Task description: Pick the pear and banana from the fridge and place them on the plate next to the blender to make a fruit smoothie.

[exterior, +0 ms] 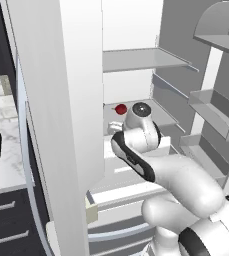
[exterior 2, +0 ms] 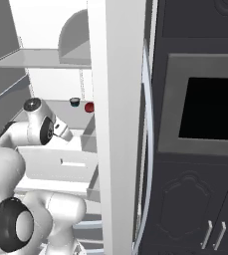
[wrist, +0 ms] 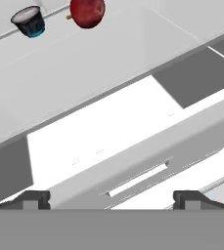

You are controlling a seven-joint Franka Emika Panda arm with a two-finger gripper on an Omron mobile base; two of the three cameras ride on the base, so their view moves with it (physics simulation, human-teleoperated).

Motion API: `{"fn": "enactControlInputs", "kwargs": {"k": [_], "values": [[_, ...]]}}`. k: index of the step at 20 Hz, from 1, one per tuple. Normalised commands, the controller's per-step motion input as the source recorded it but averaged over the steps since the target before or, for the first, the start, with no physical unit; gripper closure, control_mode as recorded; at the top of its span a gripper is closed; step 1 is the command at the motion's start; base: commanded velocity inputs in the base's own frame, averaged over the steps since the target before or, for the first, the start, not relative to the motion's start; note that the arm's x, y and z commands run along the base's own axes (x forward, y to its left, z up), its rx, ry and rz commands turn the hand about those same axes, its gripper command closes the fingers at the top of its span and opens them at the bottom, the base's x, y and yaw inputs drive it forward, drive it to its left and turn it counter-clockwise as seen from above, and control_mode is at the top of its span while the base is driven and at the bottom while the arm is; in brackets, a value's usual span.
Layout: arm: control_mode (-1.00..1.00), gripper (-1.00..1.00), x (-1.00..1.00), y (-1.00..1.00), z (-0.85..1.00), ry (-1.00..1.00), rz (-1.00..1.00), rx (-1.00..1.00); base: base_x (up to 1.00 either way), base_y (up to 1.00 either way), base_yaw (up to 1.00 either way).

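Open fridge point(exterior: 76, 100), pear point(wrist: 87, 11) on pale shelf point(wrist: 84, 63) above white drawers, claw point(wrist: 111, 197) spread empty.

The fridge point(exterior: 81, 100) is seen open, its door racks point(exterior: 213, 117) at the right. The pear point(exterior: 120, 109) is seen on a middle shelf, just behind the white arm point(exterior: 176, 175), which is reached inside above the drawers.

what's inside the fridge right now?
On a shelf in the fridge: the pear and, beside it, a small dark cup with a blue rim. White drawers sit below. No banana is visible; the drawers are closed, hiding their contents.
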Motion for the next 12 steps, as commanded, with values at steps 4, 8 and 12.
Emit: {"fn": "enactControlInputs", "kwargs": {"k": [4,8,12], "values": [[-1.0,-1.0,0.72,-0.33,0.24,0.0,0.0,0.0,0.0,0.0,0.0],[-1.0,-1.0,0.57,-0.16,0.3,-0.02,0.0,-0.08,0.0,0.0,0.0],[-1.0,-1.0,0.57,-0.06,0.09,0.02,0.0,-0.11,0.0,0.0,0.0]]}}
